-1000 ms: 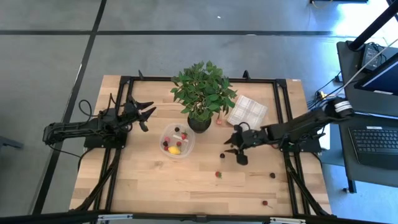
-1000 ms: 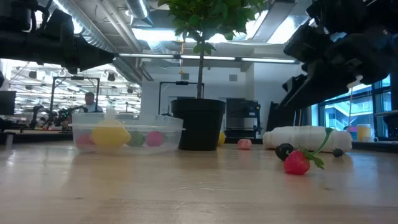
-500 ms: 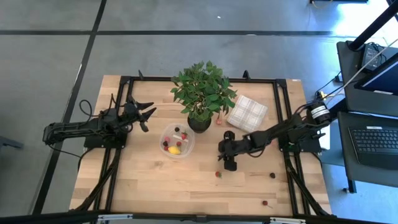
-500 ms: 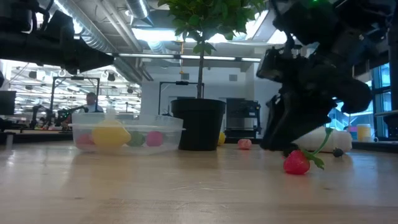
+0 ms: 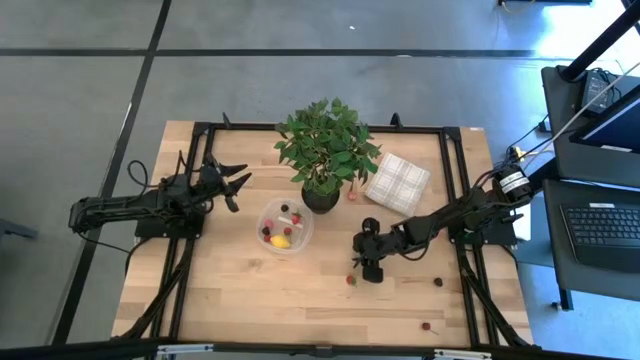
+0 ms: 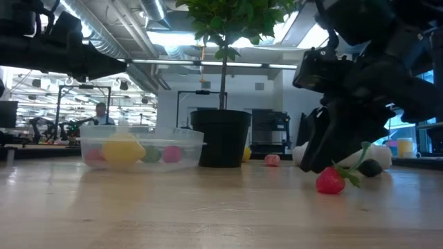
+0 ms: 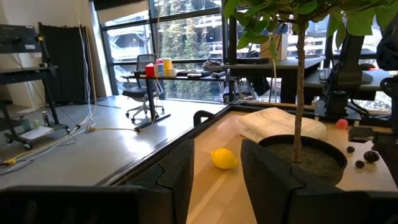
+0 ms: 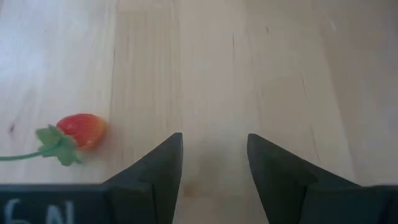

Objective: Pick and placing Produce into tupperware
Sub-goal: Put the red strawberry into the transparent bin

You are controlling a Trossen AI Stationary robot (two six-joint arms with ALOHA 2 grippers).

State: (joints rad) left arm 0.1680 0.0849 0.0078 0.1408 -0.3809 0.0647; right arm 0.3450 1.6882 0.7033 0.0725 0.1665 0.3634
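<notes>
Over the last second the right gripper [image 5: 366, 268] has swung in from near the white checked folded cloth [image 5: 397, 181] and dropped low over the pale wooden tabletop [image 5: 230, 290], ending just beside a small red strawberry with a green stalk [image 5: 351, 280]. Its jaws stand apart and empty; in the right wrist view the berry lies off to one side of the fingers [image 8: 158, 168], not between them, so the approach looks slightly off line and a small sideways correction seems needed before closing.

The shallow clear plastic tupperware [image 5: 283, 224] sits beside the black pot of the leafy green plant [image 5: 324, 152], already holding a yellow lemon-like piece [image 5: 280, 240] and several red and dark berries. More loose fruit waits: a dark berry [image 5: 437, 282] and another red one [image 5: 425, 325] near the right front of the tabletop, and a pink piece [image 5: 352, 196] by the pot.

The left gripper [image 5: 236, 182] hangs idle at the left side, jaws slightly apart around nothing.

Beyond lies grey floor; the low view shows a bright workshop with a person [image 6: 101, 113] far off
</notes>
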